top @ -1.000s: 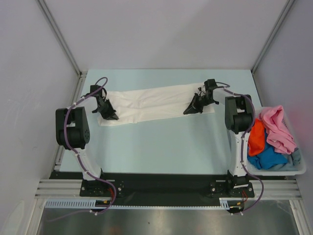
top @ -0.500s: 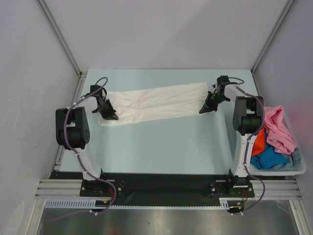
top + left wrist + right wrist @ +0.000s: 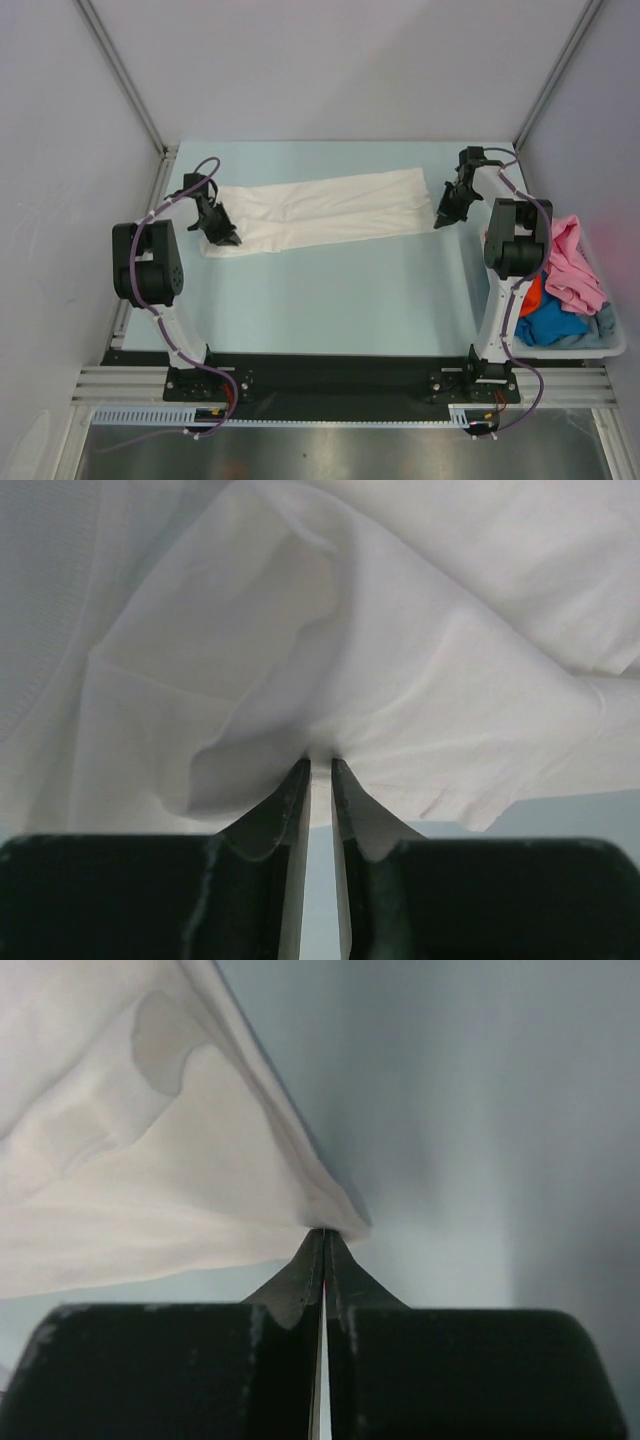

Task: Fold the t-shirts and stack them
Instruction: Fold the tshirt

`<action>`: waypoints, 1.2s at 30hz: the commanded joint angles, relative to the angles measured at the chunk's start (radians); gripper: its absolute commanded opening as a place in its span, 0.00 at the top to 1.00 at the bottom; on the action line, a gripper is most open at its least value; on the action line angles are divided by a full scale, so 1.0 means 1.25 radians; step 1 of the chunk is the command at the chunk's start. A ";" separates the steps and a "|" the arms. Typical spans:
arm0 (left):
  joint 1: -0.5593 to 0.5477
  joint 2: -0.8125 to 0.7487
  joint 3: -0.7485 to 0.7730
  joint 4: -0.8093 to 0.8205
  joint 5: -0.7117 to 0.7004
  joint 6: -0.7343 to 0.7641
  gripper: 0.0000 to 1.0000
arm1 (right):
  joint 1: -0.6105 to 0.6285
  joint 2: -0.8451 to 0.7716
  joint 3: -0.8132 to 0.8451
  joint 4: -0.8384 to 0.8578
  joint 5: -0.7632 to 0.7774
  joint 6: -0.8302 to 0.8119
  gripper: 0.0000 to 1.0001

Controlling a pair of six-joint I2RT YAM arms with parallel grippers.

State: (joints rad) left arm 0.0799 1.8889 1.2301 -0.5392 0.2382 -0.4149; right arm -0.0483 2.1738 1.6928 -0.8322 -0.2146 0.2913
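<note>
White shirt (image 3: 320, 212) runs left-right; left gripper (image 3: 225, 237) and right gripper (image 3: 443, 218) clamp its ends. Bin (image 3: 570, 350) holds coloured shirts (image 3: 572, 262).

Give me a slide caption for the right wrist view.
The right gripper, shut, pinches one corner of the white t-shirt.

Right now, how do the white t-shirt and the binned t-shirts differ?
The white t-shirt lies stretched in a long band on the table; the coloured t-shirts sit heaped, crumpled, in the bin. The left end effector and right end effector pinch the white t-shirt's ends; nothing grips the coloured t-shirts. None is stacked neatly.
</note>
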 commanded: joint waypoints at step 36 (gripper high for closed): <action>0.105 0.001 0.108 -0.034 0.158 0.079 0.37 | 0.451 0.119 -0.039 0.722 -0.385 0.533 0.47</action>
State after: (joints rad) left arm 0.2100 1.8809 1.3247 -0.6083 0.3752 -0.3305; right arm 0.4770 2.3123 1.6329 -0.0105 -0.6750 0.9169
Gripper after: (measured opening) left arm 0.647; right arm 0.538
